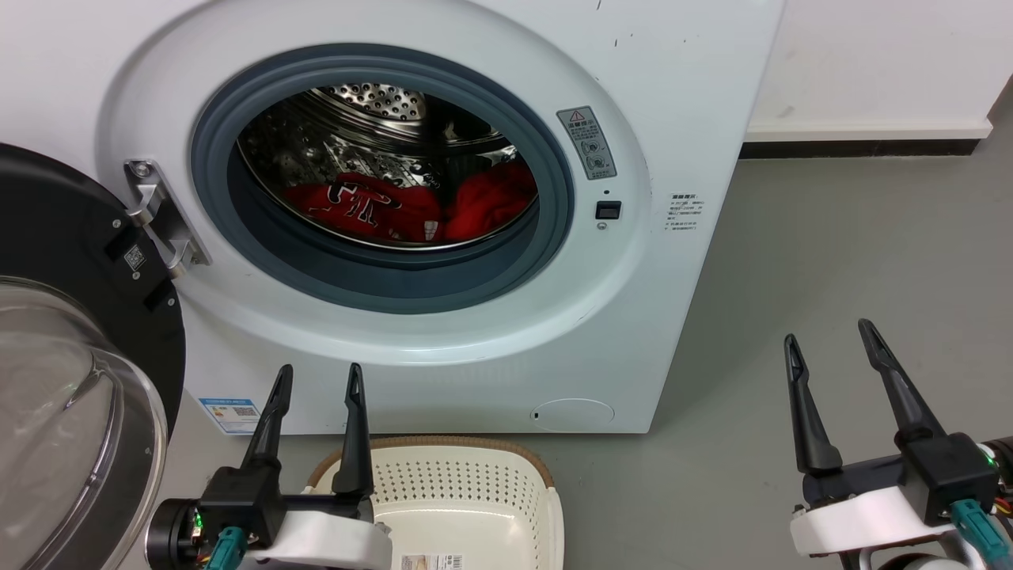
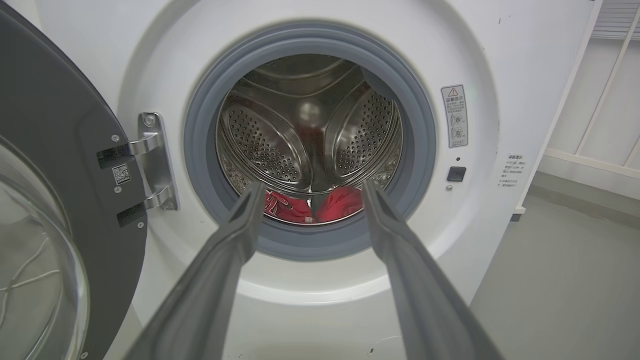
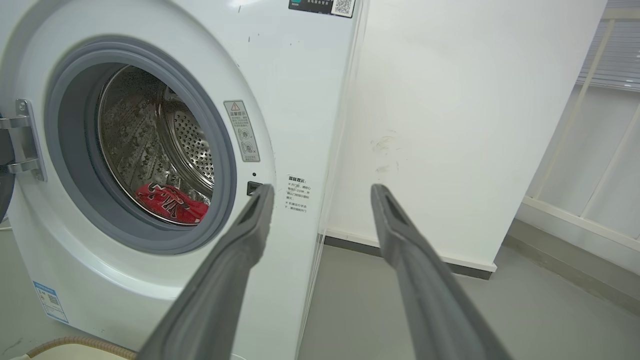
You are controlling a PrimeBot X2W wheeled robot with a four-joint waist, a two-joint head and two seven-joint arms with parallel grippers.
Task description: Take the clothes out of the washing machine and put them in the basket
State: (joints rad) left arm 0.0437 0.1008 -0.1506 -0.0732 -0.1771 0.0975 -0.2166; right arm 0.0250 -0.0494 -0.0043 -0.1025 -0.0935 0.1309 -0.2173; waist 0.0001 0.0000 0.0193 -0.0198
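Carefully, left jaws and right jaws spread empty, I should pass my left over the grey door ring (image 1: 380, 289) and pinch deep into the soft red clothes (image 1: 372, 207) low in the white front-loading washing machine (image 1: 673, 95), mid-frame.

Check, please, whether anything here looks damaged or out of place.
Nothing stands out. The washing machine has its door open, the clothes lie in the drum, and the basket sits upright in front. Only a few dark specks mark the front panel.
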